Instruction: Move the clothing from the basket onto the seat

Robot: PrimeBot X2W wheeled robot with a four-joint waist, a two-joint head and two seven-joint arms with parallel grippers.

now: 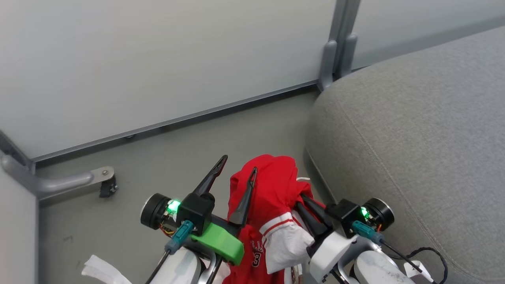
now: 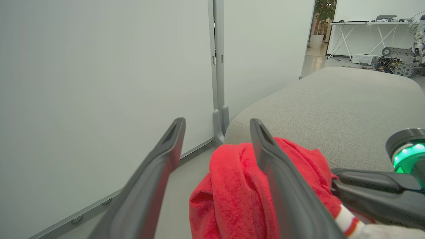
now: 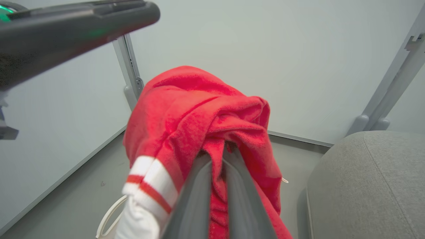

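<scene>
Gripping clothing with right tool, left tool splayed alongside, seat just right, partition wall ahead.

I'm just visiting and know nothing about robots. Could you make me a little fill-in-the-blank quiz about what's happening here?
The right gripper is shut on clothing coloured ___.
The left gripper has its jaws ___.
The grey seat lies on the robot's ___ side.
Under the clothing's lettering is the number ___.

Missing words: red; open; right; 3
</scene>
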